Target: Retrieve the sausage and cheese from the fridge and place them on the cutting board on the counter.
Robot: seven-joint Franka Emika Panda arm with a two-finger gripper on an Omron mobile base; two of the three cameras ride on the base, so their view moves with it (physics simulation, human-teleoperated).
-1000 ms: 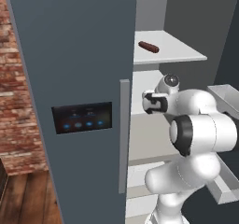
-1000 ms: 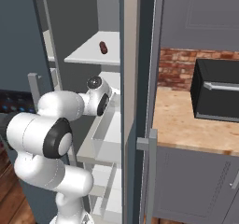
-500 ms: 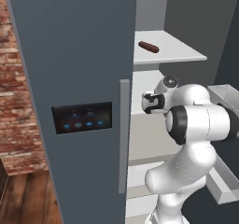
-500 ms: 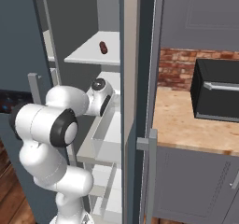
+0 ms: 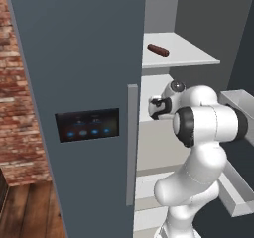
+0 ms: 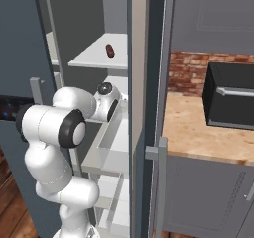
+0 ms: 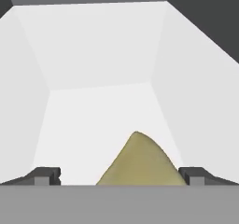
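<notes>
The fridge (image 5: 74, 58) stands with its right door open, white shelves showing. The sausage (image 5: 158, 49) (image 6: 110, 50), a dark reddish-brown cylinder, lies on the upper shelf. My gripper (image 5: 155, 107) reaches into the shelf space below it. In the hand view the pale yellow-tan cheese (image 7: 140, 162) lies on the white shelf floor, close in front of my gripper (image 7: 120, 176) and between its fingertips (image 7: 46, 175), nearer the right one. The jaws stand wide open and do not touch the wedge. The counter (image 6: 198, 133) shows to the right of the fridge; the cutting board is out of view.
A white door bin (image 5: 233, 182) juts out beside my arm on the open door. A black box-shaped appliance (image 6: 230, 100) sits on the counter against a brick wall (image 6: 186, 71). Grey cabinet doors (image 6: 208, 192) hang below the worktop.
My elbow has risen and swung a little while the hand stays inside the lower shelf space. The sausage has not moved and the jaws stay wide.
</notes>
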